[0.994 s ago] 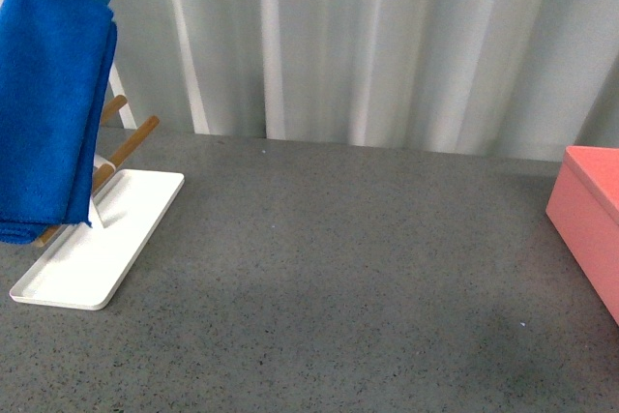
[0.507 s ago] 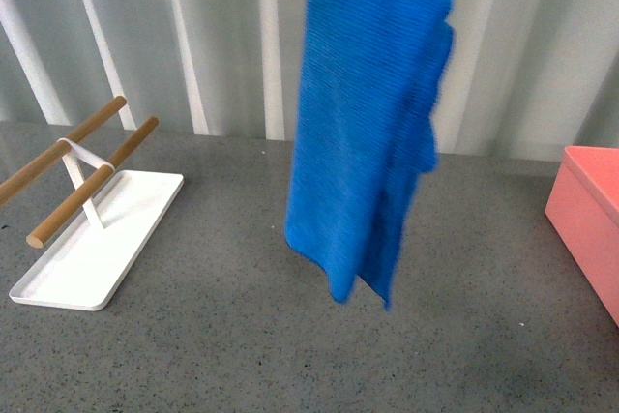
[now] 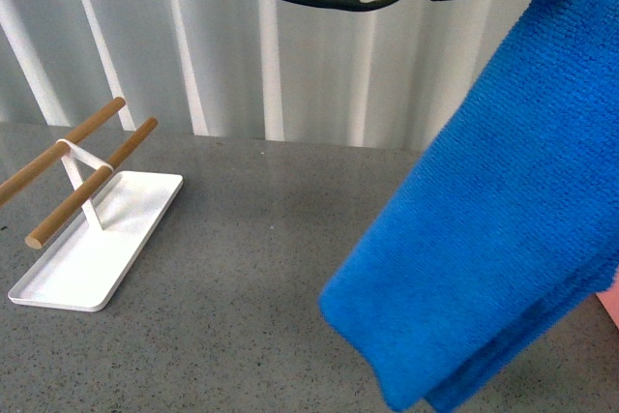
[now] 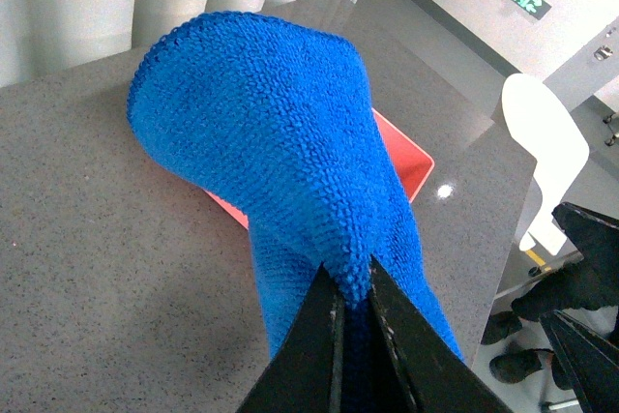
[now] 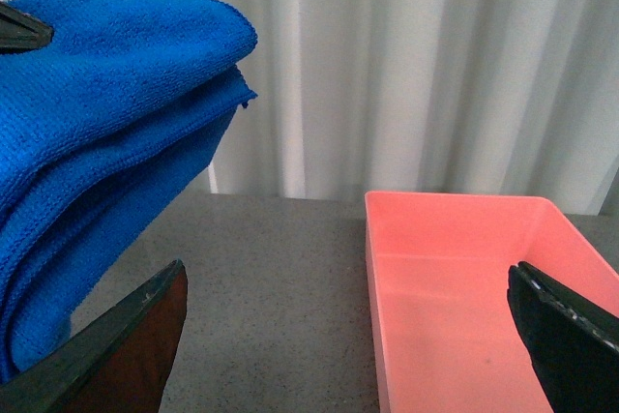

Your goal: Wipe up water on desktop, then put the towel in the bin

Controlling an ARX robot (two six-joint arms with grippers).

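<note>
- Left gripper [image 4: 353,278]: jaws clamped on a pinched fold of the blue microfibre towel [image 3: 503,210], and the rest hangs free below it.
- The towel is in the air, off the desktop [image 3: 251,268], at the right of the front view. It hangs on a slant, not plumb.
- The left wrist view shows the pink bin [image 4: 411,157] beneath the towel and mostly hidden by it. In the right wrist view the bin [image 5: 464,278] looks empty, with the towel to one side of it rather than over the opening.
- Right gripper [image 5: 346,278]: fingers wide apart, holding nothing, facing the bin.
- I see no water on the bare desktop, so I judge the step in hand to be the drop into the bin.
- How to do it well:
  - Get the pinch point over the middle of the bin, not over a wall.
  - Let the slant settle before lowering.
  - Feed the hanging tail in first, then lower until most of the cloth is inside the walls, and only then open the jaws.
- Risk: the towel is long, so an early release could leave it draped over a wall.
- Keep the right arm out of the drop path.
- The white tray [image 3: 87,249] with wooden rods [image 3: 82,132] sits well away and won't interfere.
</note>
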